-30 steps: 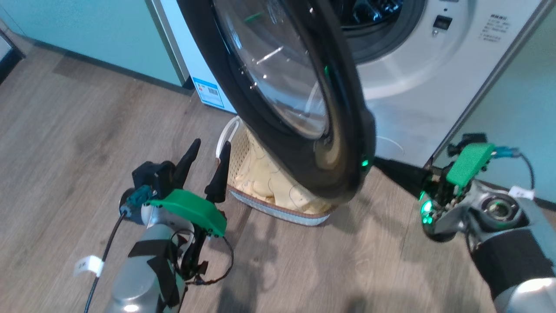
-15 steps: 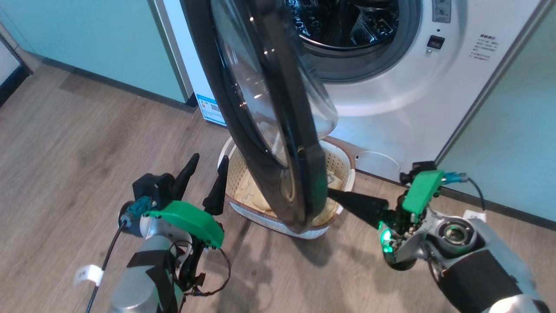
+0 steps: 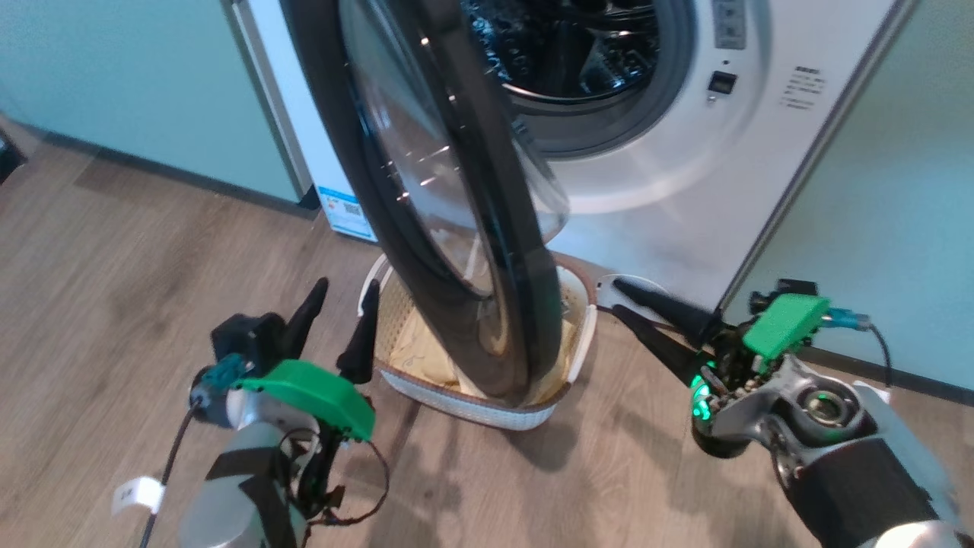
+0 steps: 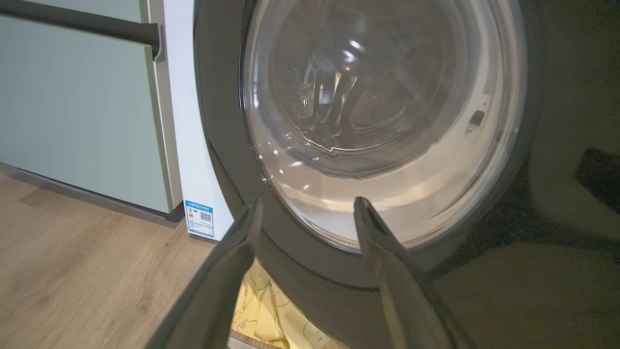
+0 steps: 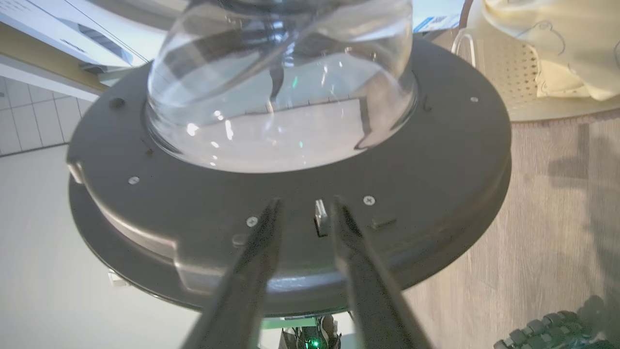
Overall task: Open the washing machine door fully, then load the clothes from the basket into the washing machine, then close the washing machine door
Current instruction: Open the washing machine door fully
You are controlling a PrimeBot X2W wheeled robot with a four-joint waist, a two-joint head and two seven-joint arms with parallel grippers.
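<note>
The washing machine (image 3: 670, 198) stands open, its steel drum (image 3: 563, 46) showing. The washing machine door (image 3: 434, 190), a black ring around a glass bowl, stands nearly edge-on over the basket (image 3: 487, 411). Pale yellow clothes (image 3: 415, 350) lie in the basket. My right gripper (image 3: 618, 297) is open and empty, just right of the door's lower edge, by the basket's right rim. In the right wrist view the right gripper (image 5: 306, 202) points at the door's inner face (image 5: 436, 160), apart from it. My left gripper (image 3: 344, 293) is open and empty left of the basket, its tips (image 4: 307, 203) facing the door's outer glass (image 4: 378, 97).
Pale green cabinets flank the machine on the left (image 3: 137, 99) and the right (image 3: 913, 190). A blue sticker (image 3: 342, 213) marks the machine's lower left corner. Wooden floor (image 3: 114, 289) spreads to the left and in front of the basket.
The door has swung further out. My right gripper, shut against the door's lower edge before, has opened and drawn back to the right. The head camera has shifted slightly.
</note>
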